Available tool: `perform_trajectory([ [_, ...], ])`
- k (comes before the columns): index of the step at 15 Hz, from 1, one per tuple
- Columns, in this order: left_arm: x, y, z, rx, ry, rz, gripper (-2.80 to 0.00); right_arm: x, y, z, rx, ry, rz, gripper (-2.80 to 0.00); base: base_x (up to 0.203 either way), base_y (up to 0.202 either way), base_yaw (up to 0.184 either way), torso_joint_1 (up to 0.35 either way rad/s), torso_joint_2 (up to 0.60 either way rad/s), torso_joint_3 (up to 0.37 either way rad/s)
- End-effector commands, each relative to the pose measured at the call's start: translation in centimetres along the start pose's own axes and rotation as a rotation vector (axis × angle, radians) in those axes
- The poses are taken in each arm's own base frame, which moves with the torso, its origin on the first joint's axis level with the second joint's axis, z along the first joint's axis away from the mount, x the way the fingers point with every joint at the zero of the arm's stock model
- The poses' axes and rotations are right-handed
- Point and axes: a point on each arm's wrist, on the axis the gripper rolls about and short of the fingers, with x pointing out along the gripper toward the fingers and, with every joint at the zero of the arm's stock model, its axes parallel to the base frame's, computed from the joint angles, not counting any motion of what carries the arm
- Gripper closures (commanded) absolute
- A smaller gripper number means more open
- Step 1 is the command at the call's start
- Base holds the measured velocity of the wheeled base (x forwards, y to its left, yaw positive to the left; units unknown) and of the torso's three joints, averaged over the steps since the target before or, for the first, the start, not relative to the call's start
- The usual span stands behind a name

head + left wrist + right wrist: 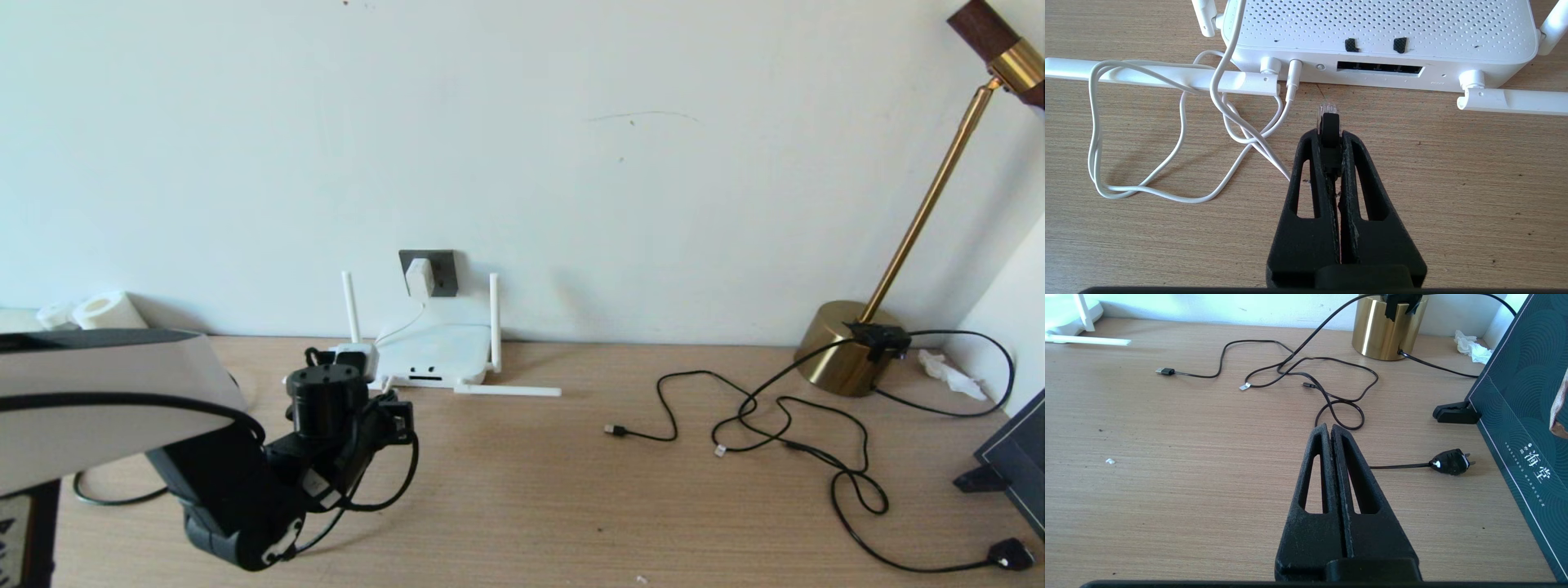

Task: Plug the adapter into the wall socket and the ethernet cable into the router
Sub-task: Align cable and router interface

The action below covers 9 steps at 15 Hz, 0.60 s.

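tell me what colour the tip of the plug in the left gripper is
Clear, on a black ethernet cable plug; shows best in the left wrist view.

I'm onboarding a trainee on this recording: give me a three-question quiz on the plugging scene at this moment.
1. True or false: the adapter already sits in the wall socket.
2. What does the left gripper hold: (a) ethernet cable, (b) lamp plug, (c) nothing?
3. Is the ethernet cable plug inside the router port, or short of it?

Key: 1 true. 2 (a), pinched shut between the fingers. 3 short of it, just in front of the ports; the right gripper is shut and empty over the table.
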Motion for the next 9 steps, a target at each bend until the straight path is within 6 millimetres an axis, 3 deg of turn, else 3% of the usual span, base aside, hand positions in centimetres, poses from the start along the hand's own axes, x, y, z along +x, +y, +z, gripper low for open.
perform_trajectory([
  [1,-0.02,0.01,0.08,-0.003,-0.007,0.002,0.0,0.01,0.0,0.0,-0.001,0.001,0.001,0.0,0.0,0.0,0.0,0.0,0.0,0.0],
  [9,0.36,-0.08,-0.38,-0.005,0.004,-0.004,0.0,0.01,0.0,0.0,-0.001,0.001,0.001,0.0,0.0,0.0,0.0,0.0,0.0,0.0],
])
